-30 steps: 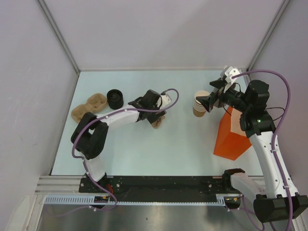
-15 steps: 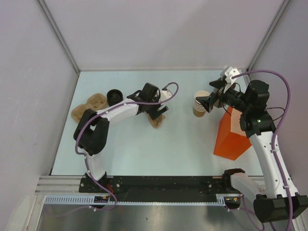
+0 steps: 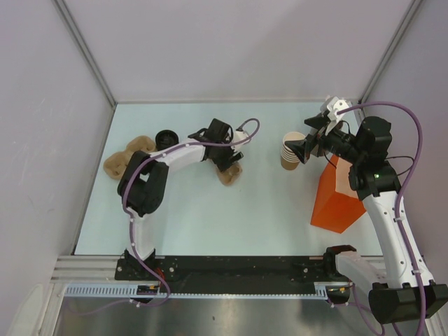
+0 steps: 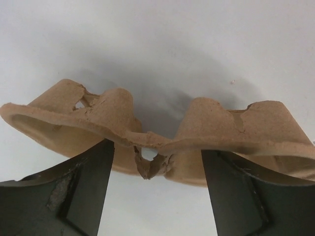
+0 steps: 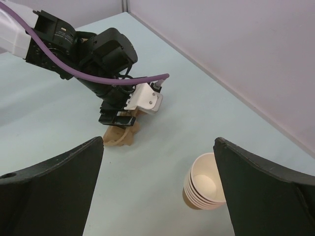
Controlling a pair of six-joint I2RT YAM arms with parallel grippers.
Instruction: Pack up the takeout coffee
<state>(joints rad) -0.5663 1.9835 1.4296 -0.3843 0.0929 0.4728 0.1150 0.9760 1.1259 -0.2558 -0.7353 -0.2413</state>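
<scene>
Pale blue table [image 3: 210,217], plain grey walls [image 3: 238,49] around

You can read no text, label, brand, number or sign in any view, whether on the black lid [image 3: 165,138], the stacked cups [image 5: 205,189], the pulp carrier [image 4: 221,123] or the orange box [image 3: 337,199].

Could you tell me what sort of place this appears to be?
Probably a robot test cell, not a café: a pale table boxed in by plain grey panels, two robot arms bolted at its edge, and props like stacked paper cups.
</scene>
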